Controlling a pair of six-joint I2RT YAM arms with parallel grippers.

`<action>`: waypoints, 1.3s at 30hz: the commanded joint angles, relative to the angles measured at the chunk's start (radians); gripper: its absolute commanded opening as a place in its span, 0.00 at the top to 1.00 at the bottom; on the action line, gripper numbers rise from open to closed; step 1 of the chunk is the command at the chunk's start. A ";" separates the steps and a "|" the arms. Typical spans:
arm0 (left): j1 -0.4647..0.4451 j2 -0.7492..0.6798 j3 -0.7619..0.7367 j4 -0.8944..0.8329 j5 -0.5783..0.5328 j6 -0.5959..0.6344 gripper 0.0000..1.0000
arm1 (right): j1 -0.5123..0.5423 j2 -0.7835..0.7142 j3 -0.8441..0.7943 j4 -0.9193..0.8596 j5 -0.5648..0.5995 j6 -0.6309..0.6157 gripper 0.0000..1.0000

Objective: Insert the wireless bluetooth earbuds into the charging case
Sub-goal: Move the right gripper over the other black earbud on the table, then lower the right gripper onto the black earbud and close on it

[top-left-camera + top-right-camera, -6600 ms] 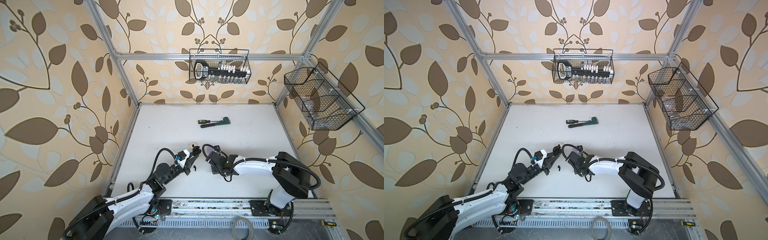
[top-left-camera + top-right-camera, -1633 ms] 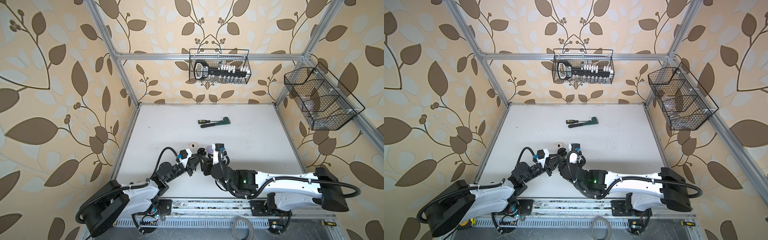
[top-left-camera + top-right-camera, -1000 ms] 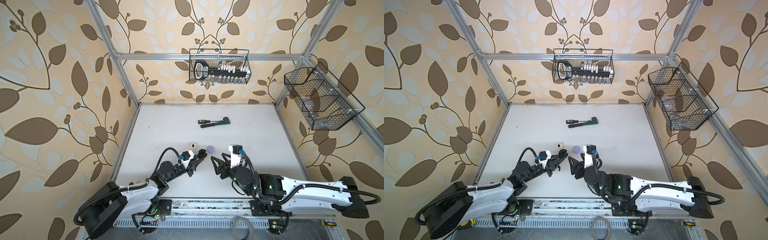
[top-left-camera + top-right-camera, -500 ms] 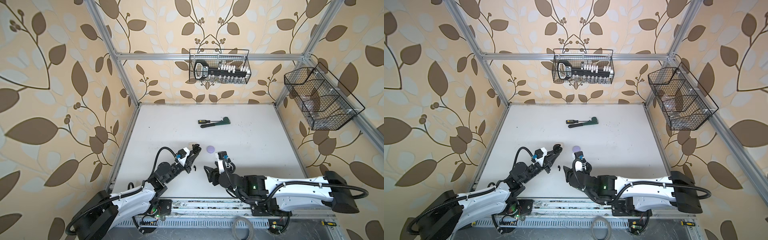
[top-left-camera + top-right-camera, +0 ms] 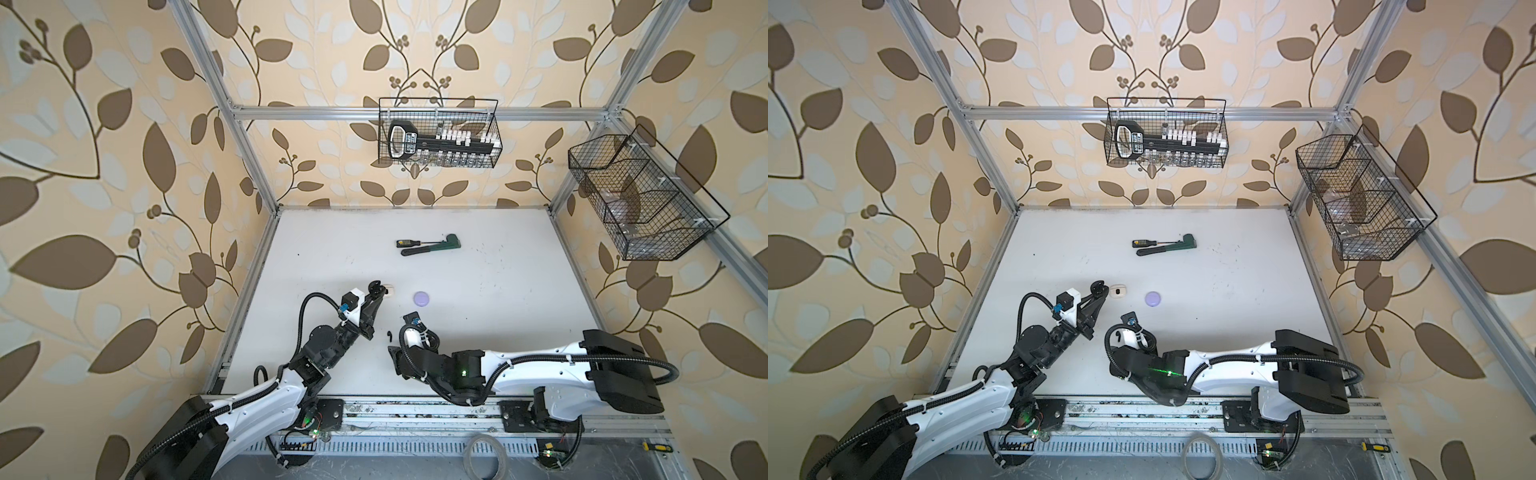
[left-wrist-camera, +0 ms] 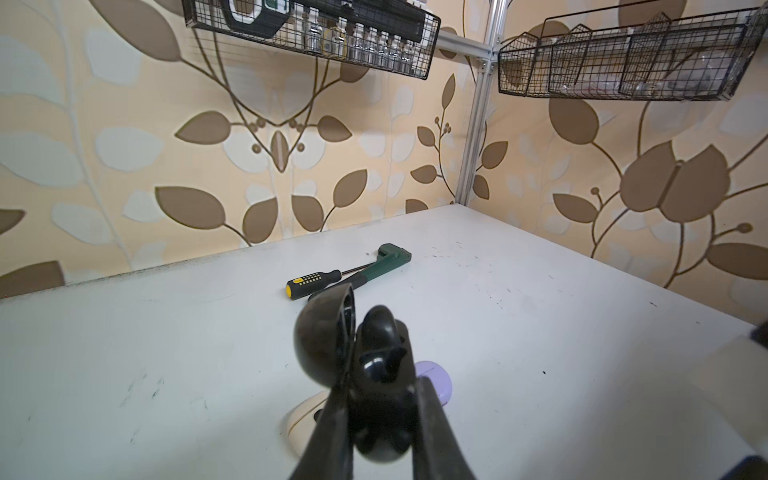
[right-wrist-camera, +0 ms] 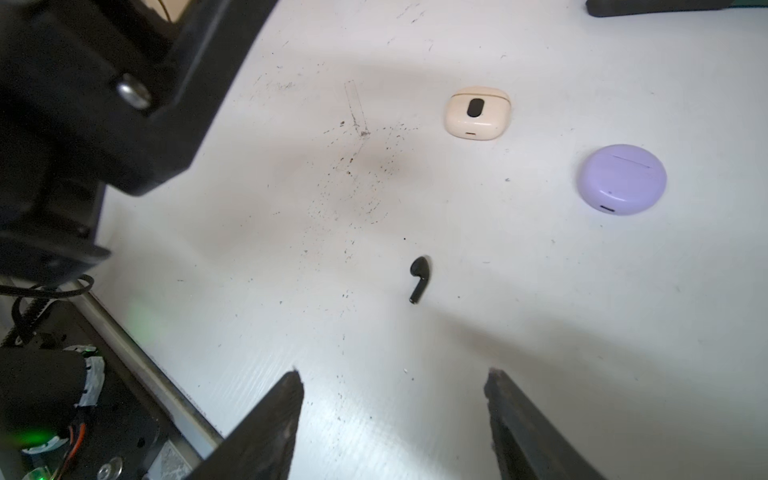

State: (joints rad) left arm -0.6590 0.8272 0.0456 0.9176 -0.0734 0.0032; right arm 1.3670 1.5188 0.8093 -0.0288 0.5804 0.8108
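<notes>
Take the top views as a clock face with twelve at the far wall. The white table [image 5: 498,291] has little loose on it.

The left gripper [image 6: 380,386] sits at about nine o'clock from the table's middle. Its jaws are clamped on the black charging case [image 6: 322,340], which it holds off the table with the lid swung open. A dark shape sits in the case's body, but I cannot tell whether it is a seated earbud.

The right gripper [image 7: 392,380] hovers low with its jaws apart and nothing between them.

The lavender case [image 5: 422,298] lies shut near the middle. The cream case [image 5: 1119,291] lies shut at its nine o'clock. I cannot tell what either holds.

One black earbud [image 7: 419,278] lies on the table at about seven o'clock from the lavender case, just ahead of the open jaws.

I judge the task to be partway done. No white or lavender earbuds lie loose, and this black earbud is yet to be picked up and seated in the open case.
</notes>
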 commanded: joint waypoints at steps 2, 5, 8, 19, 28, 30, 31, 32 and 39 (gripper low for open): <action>0.012 -0.013 -0.010 0.014 -0.065 -0.015 1.00 | -0.017 0.076 0.057 0.008 -0.047 0.009 0.29; 0.013 -0.016 -0.013 0.015 -0.084 -0.018 1.00 | -0.028 0.128 0.088 0.002 -0.066 0.010 0.30; 0.015 -0.022 -0.018 0.014 -0.100 -0.025 1.00 | -0.041 0.173 0.121 -0.015 -0.084 0.006 0.31; 0.018 -0.043 -0.020 -0.015 -0.149 -0.032 1.00 | -0.084 0.306 0.199 -0.019 -0.164 0.002 0.34; 0.019 -0.058 -0.022 -0.029 -0.172 -0.038 1.00 | -0.097 0.390 0.273 -0.063 -0.190 -0.004 0.37; 0.019 -0.059 -0.022 -0.032 -0.171 -0.037 1.00 | -0.100 0.402 0.284 -0.075 -0.186 -0.004 0.38; 0.019 -0.060 -0.023 -0.031 -0.171 -0.037 1.00 | -0.102 0.406 0.291 -0.087 -0.180 -0.004 0.39; 0.020 -0.062 -0.023 -0.033 -0.172 -0.037 1.00 | -0.104 0.409 0.296 -0.104 -0.169 -0.001 0.40; 0.020 -0.064 -0.023 -0.033 -0.170 -0.035 1.00 | -0.108 0.373 0.297 -0.193 -0.060 0.014 0.39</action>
State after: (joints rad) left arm -0.6525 0.7784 0.0261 0.8547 -0.2195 -0.0265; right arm 1.2606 1.9121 1.0885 -0.1528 0.4530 0.8108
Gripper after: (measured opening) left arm 0.212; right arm 0.604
